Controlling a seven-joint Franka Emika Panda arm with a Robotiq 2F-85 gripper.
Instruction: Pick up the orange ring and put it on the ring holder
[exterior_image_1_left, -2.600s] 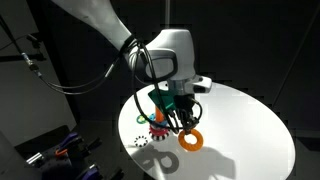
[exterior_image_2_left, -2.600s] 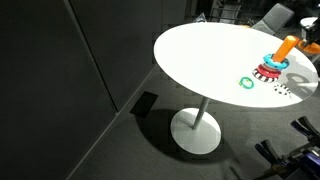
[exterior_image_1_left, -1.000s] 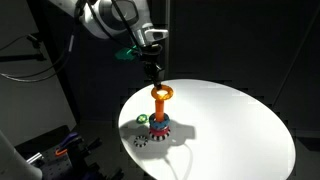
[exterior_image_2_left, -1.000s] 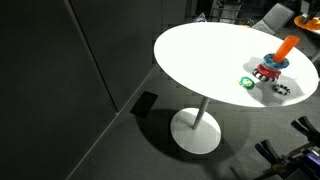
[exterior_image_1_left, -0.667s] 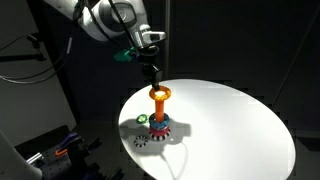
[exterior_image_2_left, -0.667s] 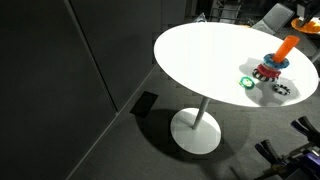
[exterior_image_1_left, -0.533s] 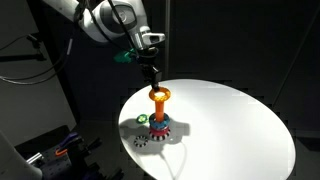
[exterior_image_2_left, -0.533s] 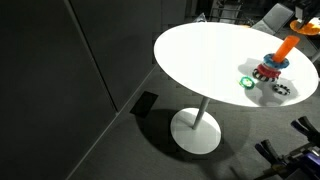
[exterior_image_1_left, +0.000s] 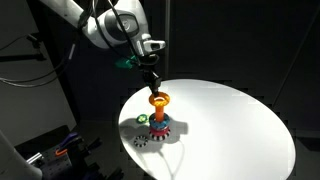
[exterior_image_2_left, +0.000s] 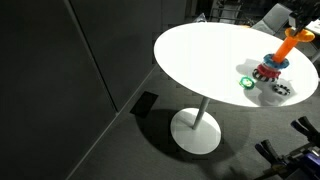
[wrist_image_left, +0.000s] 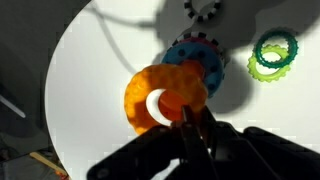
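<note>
My gripper (exterior_image_1_left: 155, 88) is shut on the rim of the orange ring (exterior_image_1_left: 159, 99) and holds it level at the top of the ring holder's orange peg. The ring holder (exterior_image_1_left: 160, 126) stands on the white table with teal, red and black-and-white striped rings round its base. In the wrist view the orange ring (wrist_image_left: 160, 100) is pinched by my fingers (wrist_image_left: 195, 125), the peg's tip shows through its hole, and the holder's teal ring (wrist_image_left: 203, 60) lies behind. In an exterior view the orange ring (exterior_image_2_left: 294, 36) sits at the peg's upper end above the holder's base (exterior_image_2_left: 270, 70).
A small green ring (exterior_image_1_left: 142, 119) (exterior_image_2_left: 246, 82) (wrist_image_left: 272, 52) and a black ring with white dots (exterior_image_1_left: 143, 140) (exterior_image_2_left: 280, 90) (wrist_image_left: 205, 8) lie beside the holder. The round white table (exterior_image_1_left: 240, 130) (exterior_image_2_left: 200, 50) stands on one pedestal. Cables and gear lie on the dark floor.
My gripper has come up and across with the orange ring, from low beside the holder to the peg's top. The holder and the other rings have not moved.
</note>
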